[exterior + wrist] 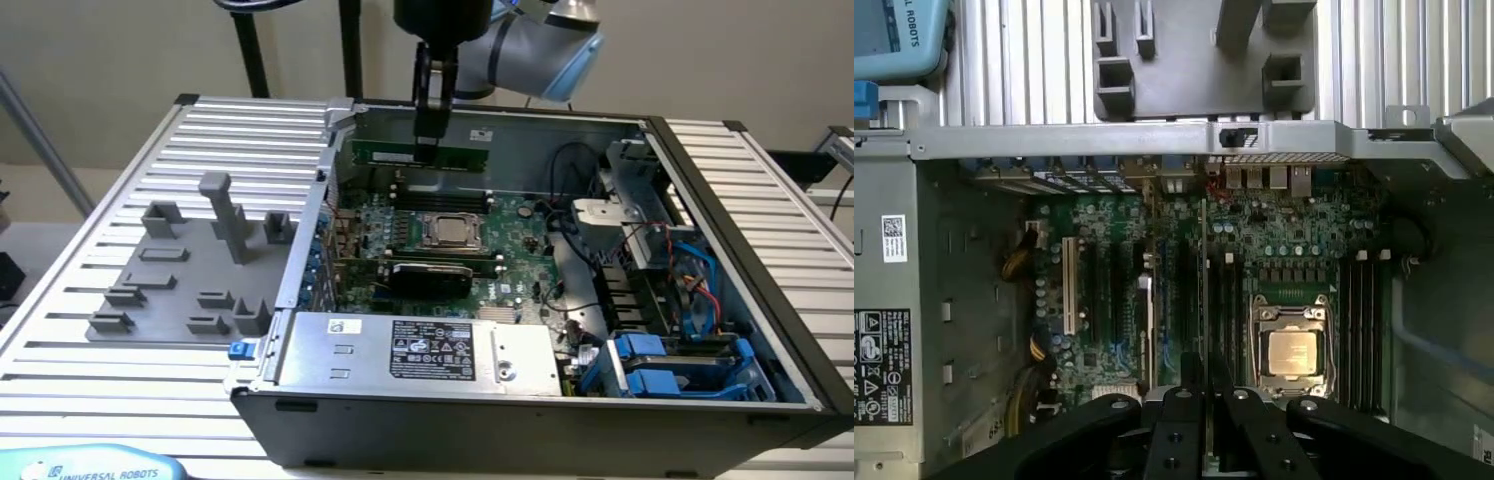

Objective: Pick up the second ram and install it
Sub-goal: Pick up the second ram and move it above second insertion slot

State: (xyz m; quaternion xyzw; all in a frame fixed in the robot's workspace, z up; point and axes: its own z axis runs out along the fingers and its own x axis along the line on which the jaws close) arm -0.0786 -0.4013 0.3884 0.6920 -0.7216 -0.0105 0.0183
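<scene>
The second ram (461,157), a slim green stick, hangs lengthwise above the far end of the open computer case, close to the back wall. My gripper (427,142) comes down from above and is shut on the stick near its middle. Below it lie the black memory slots (447,185) of the motherboard (514,225). In the wrist view the ram (1204,290) shows edge-on as a thin line running out from between my black fingers (1179,430), over the slots (1226,300) beside the CPU socket (1292,350). It hangs apart from the slots.
The CPU socket (454,230) sits mid-board with a black heatsink (427,275) nearer the front. A power supply (427,350) fills the front of the case; blue drive bays (667,365) and cables crowd the exterior view's right. A grey fixture plate (187,270) with blocks lies outside, at that view's left.
</scene>
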